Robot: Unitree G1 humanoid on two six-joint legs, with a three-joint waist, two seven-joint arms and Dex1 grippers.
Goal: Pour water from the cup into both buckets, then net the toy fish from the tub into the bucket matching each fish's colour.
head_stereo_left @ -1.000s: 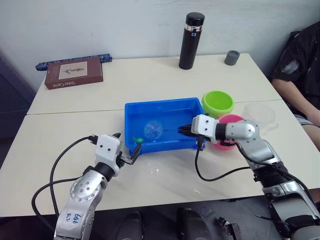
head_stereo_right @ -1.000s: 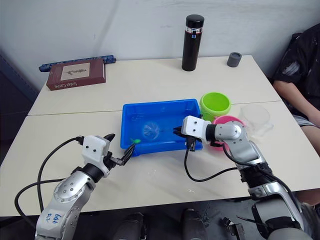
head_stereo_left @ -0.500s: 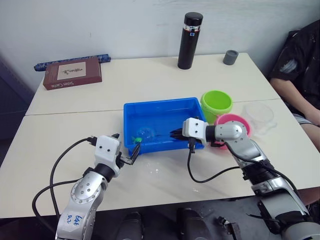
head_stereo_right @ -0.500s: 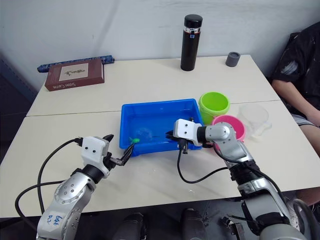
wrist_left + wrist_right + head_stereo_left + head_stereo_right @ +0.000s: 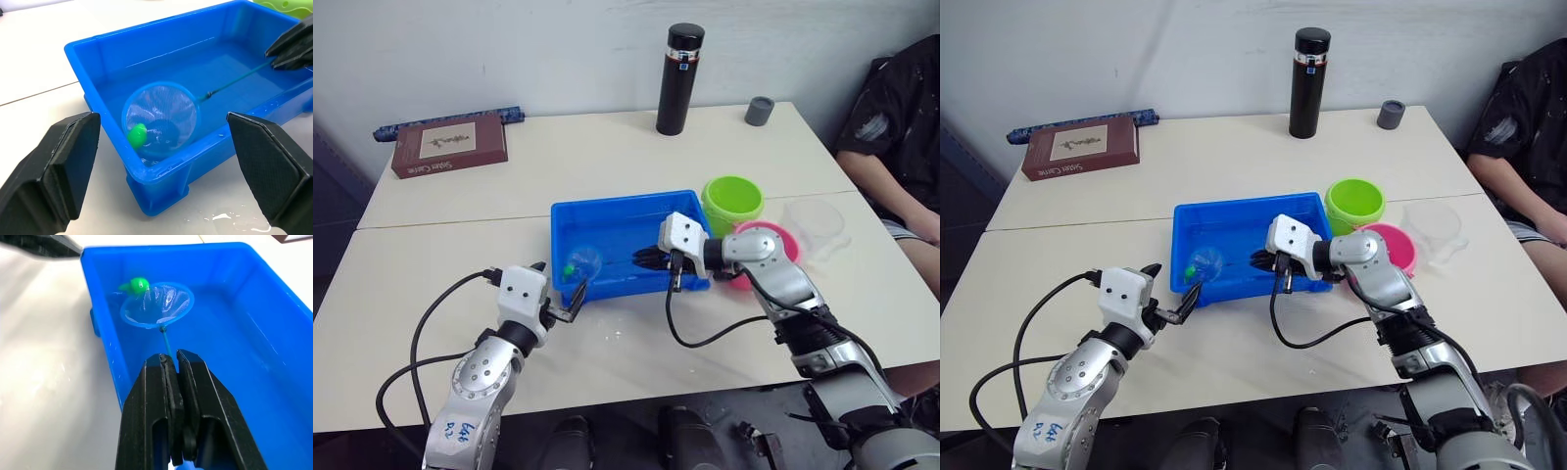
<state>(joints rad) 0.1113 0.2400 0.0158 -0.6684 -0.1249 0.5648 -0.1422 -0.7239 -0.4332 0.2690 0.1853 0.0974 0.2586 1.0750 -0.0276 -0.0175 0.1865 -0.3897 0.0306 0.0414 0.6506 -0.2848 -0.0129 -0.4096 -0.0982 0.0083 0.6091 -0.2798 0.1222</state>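
Over the blue tub [image 5: 607, 211], the right gripper [image 5: 171, 363] has its fingers clamped on the net's thin handle, and the net [image 5: 159, 115] sits low in the water with a green fish [image 5: 137, 134] at its rim, not clearly scooped. Near the tub's front corner, the left gripper [image 5: 566, 299] waits, fingers apart. Green bucket [image 5: 732, 202], pink bucket [image 5: 771, 239] and cup [image 5: 816, 219] stand right; netting looks barely begun.
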